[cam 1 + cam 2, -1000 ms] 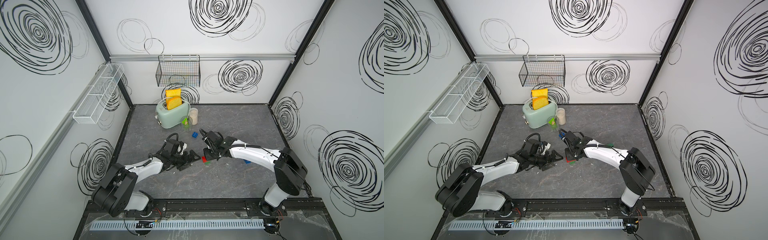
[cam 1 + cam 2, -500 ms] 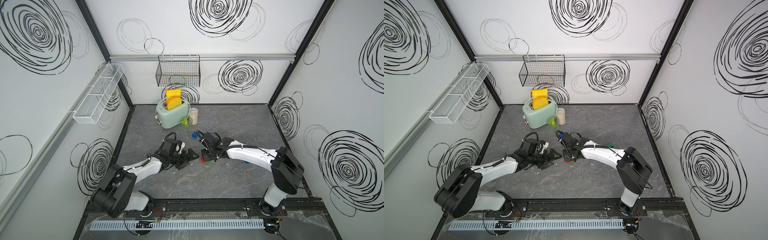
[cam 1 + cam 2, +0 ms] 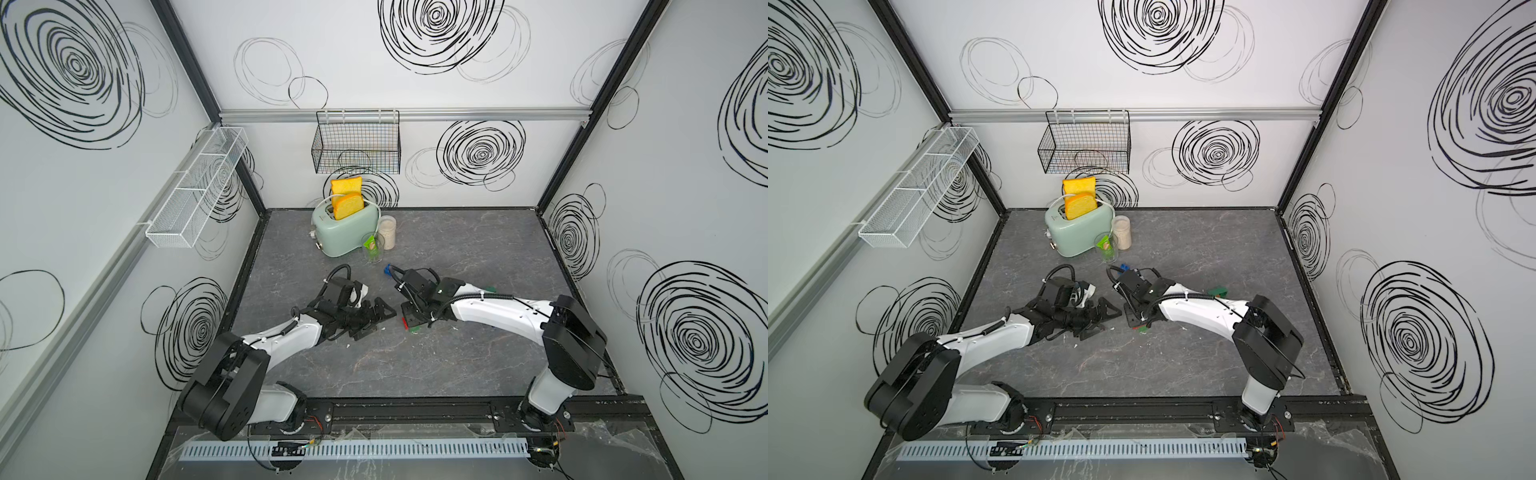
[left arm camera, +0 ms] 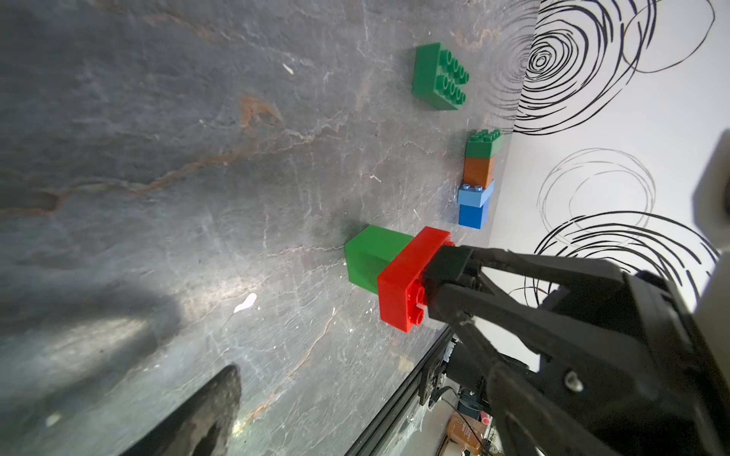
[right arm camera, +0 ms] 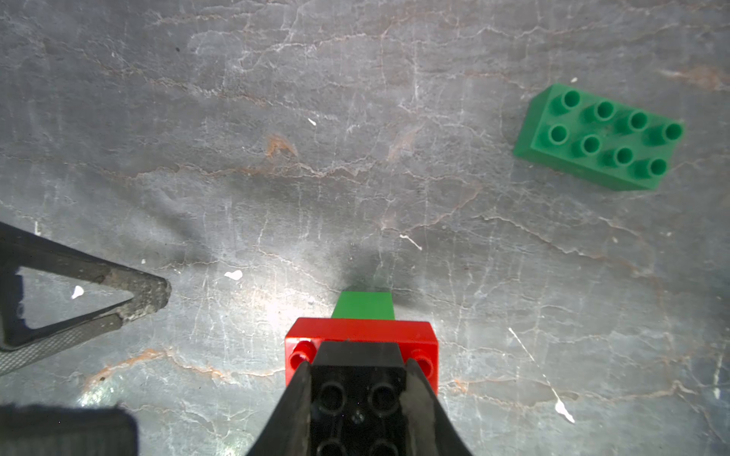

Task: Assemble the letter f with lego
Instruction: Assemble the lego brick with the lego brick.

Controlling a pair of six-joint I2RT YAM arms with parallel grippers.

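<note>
My right gripper (image 5: 357,371) is shut on a black lego brick (image 5: 357,395). That brick sits on a red brick (image 5: 361,329), which tops a green brick (image 5: 363,304) standing on the table. The left wrist view shows the same green (image 4: 371,260), red (image 4: 407,280) and black (image 4: 446,264) stack. My left gripper (image 3: 380,322) is open and holds nothing, just left of the stack. A loose green oblong brick (image 5: 600,138) lies apart from it. A stack of green, orange, light blue and blue bricks (image 4: 480,177) lies on its side under my right arm.
A mint toaster (image 3: 345,228) with toast, a glass cup (image 3: 372,248) and a jar (image 3: 387,232) stand at the back. A blue brick (image 3: 387,270) lies behind the right wrist. A black wire basket (image 3: 356,145) and a white rack (image 3: 195,191) hang on the walls.
The right arm has shifted slightly to the left with the black brick in its grip. The left arm has hardly moved and stays open.
</note>
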